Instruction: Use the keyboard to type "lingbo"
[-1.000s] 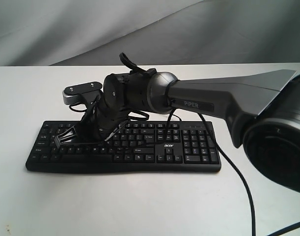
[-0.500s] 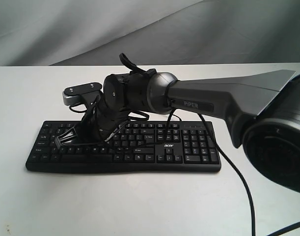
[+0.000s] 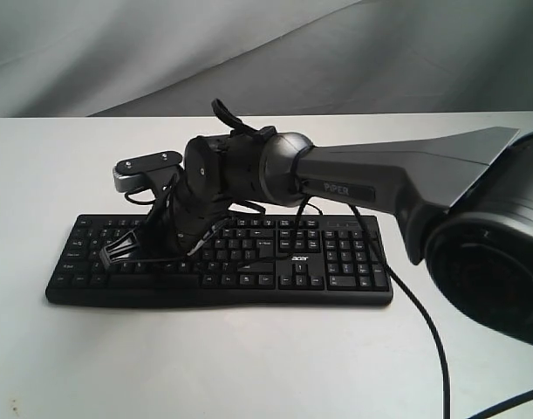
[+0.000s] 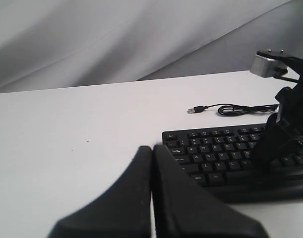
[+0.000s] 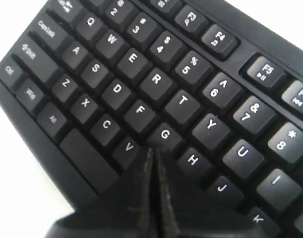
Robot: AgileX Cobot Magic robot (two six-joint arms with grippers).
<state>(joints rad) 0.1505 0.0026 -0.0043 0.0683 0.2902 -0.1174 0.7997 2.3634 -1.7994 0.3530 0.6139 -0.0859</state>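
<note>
Right hand point(image 3: 112, 250) closed, empty | left of frame over keyboard point(image 3: 353, 295), tip at G key point(image 5: 164, 135) edge | you risk clipping V key point(image 5: 127, 147)

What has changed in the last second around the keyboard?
The right gripper, shut, sank slightly toward the keys. Its tip is now beside the G key. Nothing was gripped or let go. The keyboard stayed where it was.
</note>
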